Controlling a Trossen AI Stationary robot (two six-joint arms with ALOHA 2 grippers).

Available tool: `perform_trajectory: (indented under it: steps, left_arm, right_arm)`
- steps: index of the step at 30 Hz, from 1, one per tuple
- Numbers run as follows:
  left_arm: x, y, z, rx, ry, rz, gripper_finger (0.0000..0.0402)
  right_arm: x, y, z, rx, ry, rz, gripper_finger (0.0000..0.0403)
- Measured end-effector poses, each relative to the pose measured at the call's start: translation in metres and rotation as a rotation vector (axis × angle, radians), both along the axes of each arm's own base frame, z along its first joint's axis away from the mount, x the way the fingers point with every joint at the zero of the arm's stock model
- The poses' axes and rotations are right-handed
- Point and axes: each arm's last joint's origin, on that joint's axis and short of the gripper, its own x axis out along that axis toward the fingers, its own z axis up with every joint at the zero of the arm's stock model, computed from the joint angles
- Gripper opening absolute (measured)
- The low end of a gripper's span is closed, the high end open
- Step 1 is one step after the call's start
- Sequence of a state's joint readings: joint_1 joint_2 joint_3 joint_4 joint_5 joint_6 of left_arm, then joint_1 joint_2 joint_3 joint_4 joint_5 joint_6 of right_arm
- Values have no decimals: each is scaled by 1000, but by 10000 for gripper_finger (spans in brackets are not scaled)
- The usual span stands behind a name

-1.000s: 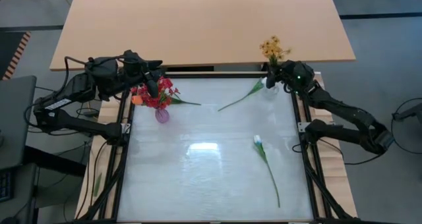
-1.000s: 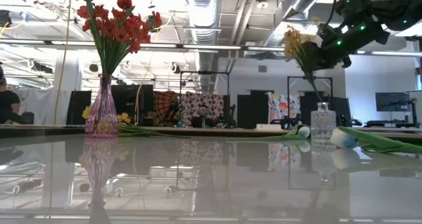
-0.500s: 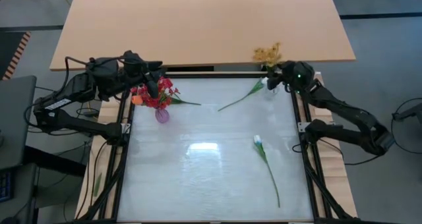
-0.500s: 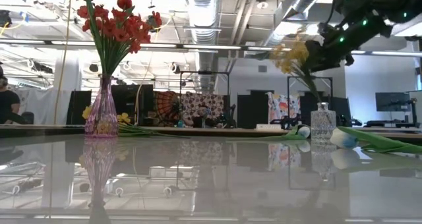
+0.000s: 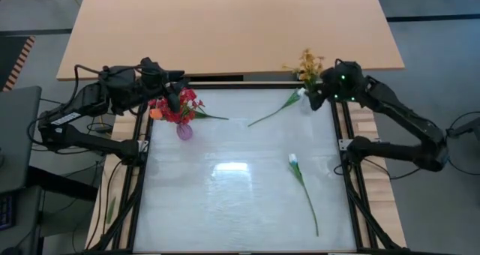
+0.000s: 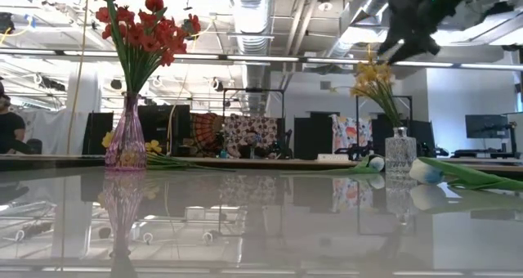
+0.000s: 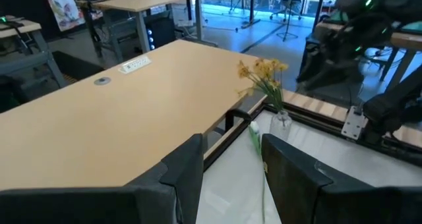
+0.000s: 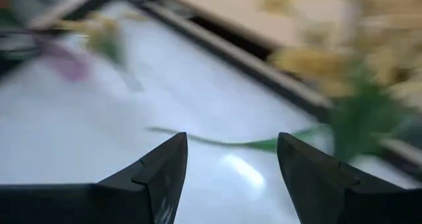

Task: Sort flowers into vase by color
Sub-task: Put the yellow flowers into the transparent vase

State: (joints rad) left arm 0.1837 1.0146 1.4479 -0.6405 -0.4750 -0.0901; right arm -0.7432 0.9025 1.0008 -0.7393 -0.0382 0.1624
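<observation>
A spray of yellow flowers (image 5: 308, 62) (image 6: 374, 78) stands with its stems in a clear vase (image 6: 400, 151) at the table's far right corner. My right gripper (image 5: 316, 97) (image 8: 227, 171) hangs open just above and beside it, touching nothing. Red flowers (image 5: 176, 106) (image 6: 143, 24) stand in a pink vase (image 5: 184, 130) at the far left, with my left gripper (image 5: 174, 97) (image 7: 231, 178) open over them and nothing between its fingers. One white flower (image 5: 274, 109) lies near the clear vase. Another white flower (image 5: 300, 176) lies at the right middle.
A wooden desk (image 5: 225, 30) stands beyond the far edge. Black frame rails (image 5: 142, 172) run along both sides of the glossy white table. A person (image 6: 8, 127) sits far off in the room behind, at the left.
My right gripper has opened and let go of the yellow flowers, then risen and tipped back toward the table's right edge. The spray leaned toward the left half a second ago and still leans that way in the clear vase.
</observation>
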Motion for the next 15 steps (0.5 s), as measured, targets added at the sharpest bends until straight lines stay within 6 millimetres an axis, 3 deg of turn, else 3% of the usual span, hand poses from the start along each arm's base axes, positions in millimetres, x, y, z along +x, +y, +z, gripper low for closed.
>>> perform_trajectory:
  steps: [5,8,11,15]
  left_arm:
    - [-1,-1,-3,-13,35,-30,142]
    - [-1,-2,-6,-21,58,-52,142]
    - [-2,-2,-8,-20,96,-70,142]
    - [-3,-2,-12,-18,150,-75,142]
  right_arm:
    - [21,22,14,124,-191,164,260]
    - [45,37,18,138,-274,283,260]
    - [81,51,16,94,-314,379,260]
    - [143,61,-10,32,-310,449,260]
